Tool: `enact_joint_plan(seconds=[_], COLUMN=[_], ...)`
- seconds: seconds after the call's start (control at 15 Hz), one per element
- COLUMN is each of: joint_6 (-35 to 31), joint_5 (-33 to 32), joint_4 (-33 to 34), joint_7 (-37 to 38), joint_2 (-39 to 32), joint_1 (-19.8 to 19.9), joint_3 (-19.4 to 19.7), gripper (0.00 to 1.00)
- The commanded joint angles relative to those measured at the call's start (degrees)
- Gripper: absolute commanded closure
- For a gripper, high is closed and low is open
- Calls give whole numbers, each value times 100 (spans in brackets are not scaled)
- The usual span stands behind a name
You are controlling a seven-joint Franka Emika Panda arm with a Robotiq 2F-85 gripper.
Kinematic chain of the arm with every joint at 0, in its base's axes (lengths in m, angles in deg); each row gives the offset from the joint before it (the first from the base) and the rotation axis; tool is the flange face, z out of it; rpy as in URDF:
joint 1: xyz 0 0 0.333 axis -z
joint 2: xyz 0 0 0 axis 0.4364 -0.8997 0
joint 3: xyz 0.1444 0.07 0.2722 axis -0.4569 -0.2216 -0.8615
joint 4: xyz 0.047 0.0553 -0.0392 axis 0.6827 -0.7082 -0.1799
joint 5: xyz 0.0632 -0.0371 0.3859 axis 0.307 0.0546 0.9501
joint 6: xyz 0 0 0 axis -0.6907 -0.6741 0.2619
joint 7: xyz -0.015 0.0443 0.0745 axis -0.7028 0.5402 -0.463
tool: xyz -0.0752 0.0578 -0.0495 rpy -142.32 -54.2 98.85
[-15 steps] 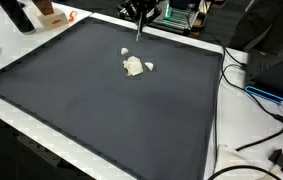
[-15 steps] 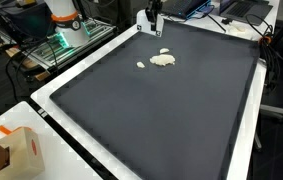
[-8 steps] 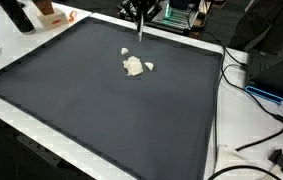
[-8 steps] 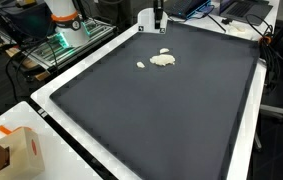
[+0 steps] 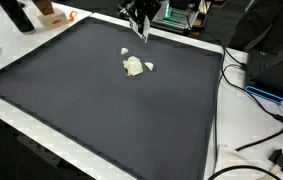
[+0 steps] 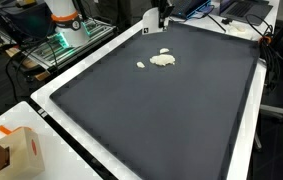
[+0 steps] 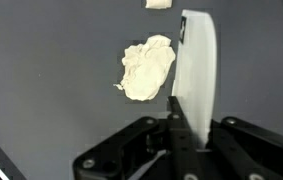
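1. Dark grey mat [image 7: 41, 70] covers the tabletop.
2. Cream lump [image 7: 147, 68], soft and doughy-looking, lies flat on the mat. In both exterior views the lump [image 5: 133, 66] [image 6: 162, 60] sits in the far part of the mat.
3. Small crumb [image 7: 159, 4] lies near the lump, not touching.
4. Gripper [image 7: 186, 125] is clamped narrow on a white blade [image 7: 198, 60]. In an exterior view the gripper [image 5: 139, 20] hangs at the far mat edge, apart from the lump.
5. Judgement: keep the clamp firm so the blade can't twist. Keep the blade edge square to the mat and go slow, as the soft stuff prob smears.
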Motion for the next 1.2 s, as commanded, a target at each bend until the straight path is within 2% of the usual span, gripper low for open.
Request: enact_joint_plan(seconds=[0.0, 0.27, 0.33, 0.67, 0.73, 1.13], joint_6=[97, 203, 46, 56, -16, -654], joint_5=[264, 302, 205, 211, 383, 701], joint_4=[112, 224, 130, 182, 206, 105], joint_7=[-1280, -2559, -2005, -2390, -2740, -3650], joint_2=[-122, -197, -151, -195, -366, -1035], joint_1=[-85, -65, -68, -63, -11, 193], joint_3=[40, 31, 28, 26, 67, 80], gripper=[99, 99, 96, 96, 99, 99])
